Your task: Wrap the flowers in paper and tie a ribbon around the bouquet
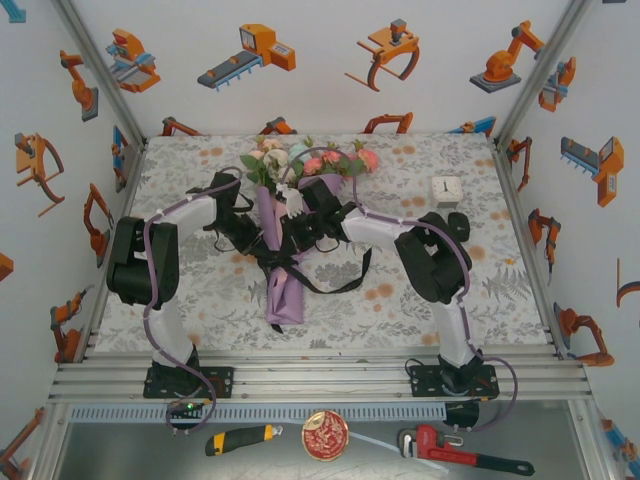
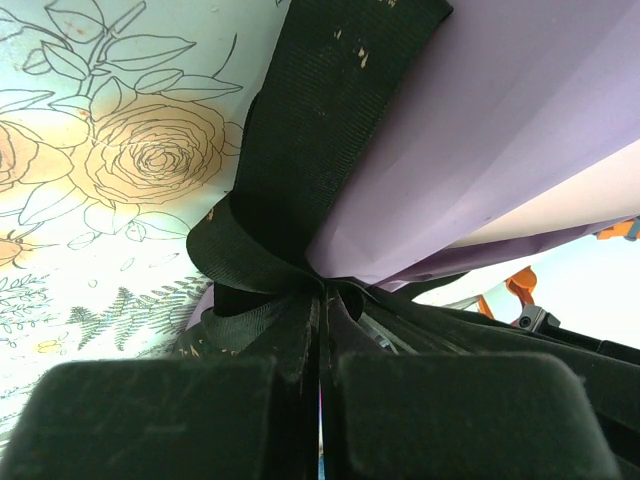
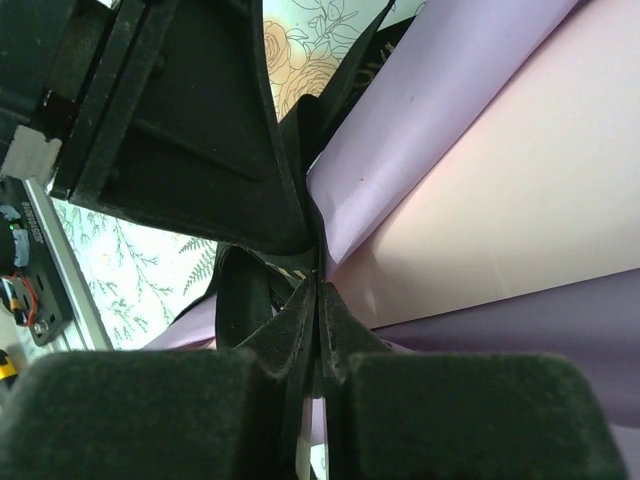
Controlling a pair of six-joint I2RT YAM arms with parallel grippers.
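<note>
Floral-print cloth covers the worktop (image 1: 220, 300), with robot cartoons on the walls. At left, the left end effector (image 2: 322, 365) is pressed together, pinching the black ribbon (image 2: 320, 120) against the lilac paper (image 2: 500, 130). The bouquet (image 1: 283, 260) lies mid-worktop, its flowers (image 1: 310, 160) toward the far edge. Just right of it, the right end effector (image 3: 318, 345) also pinches the ribbon. A small white clock (image 1: 445, 187) sits far right.

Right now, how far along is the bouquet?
Done: flowers wrapped in the paper cone. In hand: left gripper and right gripper both pinch the ribbon at the cone's waist. To do: no finished bow visible; a ribbon tail lies loose on the tablecloth.
</note>
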